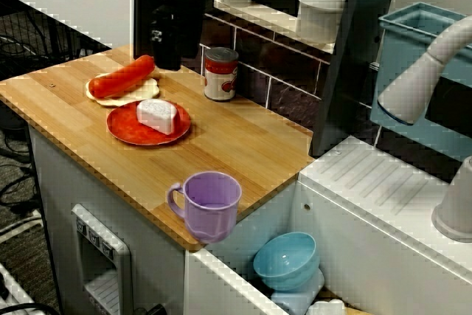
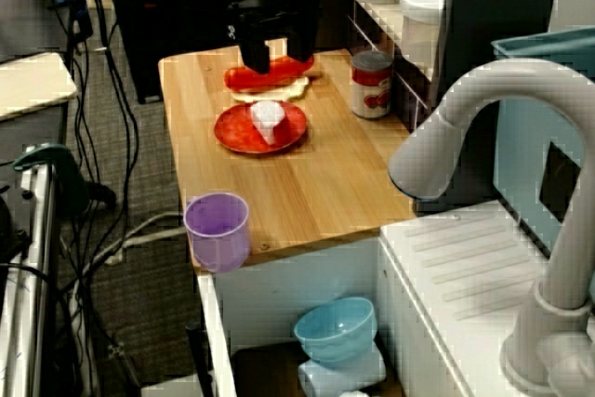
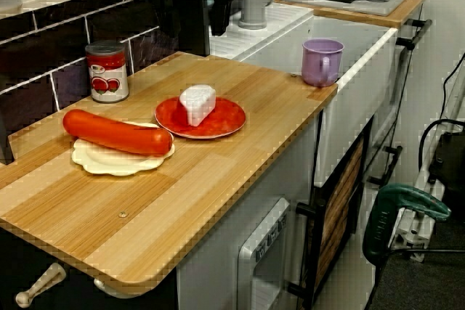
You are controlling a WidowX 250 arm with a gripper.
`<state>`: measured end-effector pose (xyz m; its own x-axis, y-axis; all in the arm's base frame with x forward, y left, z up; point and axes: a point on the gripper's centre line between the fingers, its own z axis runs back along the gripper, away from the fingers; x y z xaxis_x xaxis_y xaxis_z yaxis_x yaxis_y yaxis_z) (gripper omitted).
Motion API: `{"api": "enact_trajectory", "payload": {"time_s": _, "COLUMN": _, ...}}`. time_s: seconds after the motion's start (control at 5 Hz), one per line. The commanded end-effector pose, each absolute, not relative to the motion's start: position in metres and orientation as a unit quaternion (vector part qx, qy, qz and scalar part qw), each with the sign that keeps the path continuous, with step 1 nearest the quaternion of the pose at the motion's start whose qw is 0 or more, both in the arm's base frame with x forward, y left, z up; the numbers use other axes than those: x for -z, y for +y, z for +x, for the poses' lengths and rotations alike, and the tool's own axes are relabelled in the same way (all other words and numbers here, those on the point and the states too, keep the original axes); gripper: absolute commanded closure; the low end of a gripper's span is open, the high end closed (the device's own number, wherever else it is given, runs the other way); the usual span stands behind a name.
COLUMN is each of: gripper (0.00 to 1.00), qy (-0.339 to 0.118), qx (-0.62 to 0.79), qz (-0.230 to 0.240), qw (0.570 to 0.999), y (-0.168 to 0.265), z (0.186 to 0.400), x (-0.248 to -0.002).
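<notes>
My black gripper (image 2: 279, 58) hangs open over the wooden counter (image 1: 243, 145), its two fingers apart with nothing between them. It shows as a dark column in the front view (image 1: 168, 53) and in the view from the counter's far end (image 3: 195, 41). Below and closest to it are a red plate (image 3: 229, 115) carrying a white wedge (image 3: 197, 103) and a red sausage (image 3: 116, 132) lying on a cream flat disc (image 3: 116, 159). From the sink end, the sausage (image 2: 270, 73) sits just behind the fingertips and the white wedge (image 2: 267, 118) just in front of them.
A tomato can (image 1: 220, 73) stands by the tiled back wall. A purple mug (image 1: 210, 204) sits at the counter's front corner near the sink. A blue bowl (image 1: 286, 260) lies in the sink below the grey faucet (image 2: 483, 118). White jars (image 1: 321, 9) stand on the shelf.
</notes>
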<state>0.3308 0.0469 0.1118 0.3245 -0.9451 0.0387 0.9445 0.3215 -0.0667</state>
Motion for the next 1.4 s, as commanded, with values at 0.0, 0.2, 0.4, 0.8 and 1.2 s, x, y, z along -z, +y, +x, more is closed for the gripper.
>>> {"api": "enact_trajectory", "payload": {"time_s": 0.0, "gripper": 0.0, "qy": 0.02, "qx": 0.705, "qz": -0.014, "qw": 0.708, "y": 0.061, "z": 0.328, "x": -0.101}}
{"api": "enact_trajectory", "payload": {"time_s": 0.2, "gripper": 0.0, "qy": 0.014, "qx": 0.697, "qz": -0.019, "qw": 0.717, "y": 0.077, "z": 0.321, "x": -0.088}}
{"api": "enact_trajectory", "payload": {"time_s": 0.4, "gripper": 0.0, "qy": 0.025, "qx": 0.701, "qz": -0.004, "qw": 0.712, "y": 0.081, "z": 0.308, "x": -0.073}}
{"api": "enact_trajectory", "payload": {"time_s": 0.8, "gripper": 0.0, "qy": 0.016, "qx": 0.657, "qz": -0.05, "qw": 0.752, "y": 0.082, "z": 0.294, "x": -0.063}}
{"api": "enact_trajectory", "payload": {"time_s": 1.2, "gripper": 0.0, "qy": -0.002, "qx": 0.616, "qz": -0.07, "qw": 0.785, "y": 0.067, "z": 0.32, "x": -0.091}}
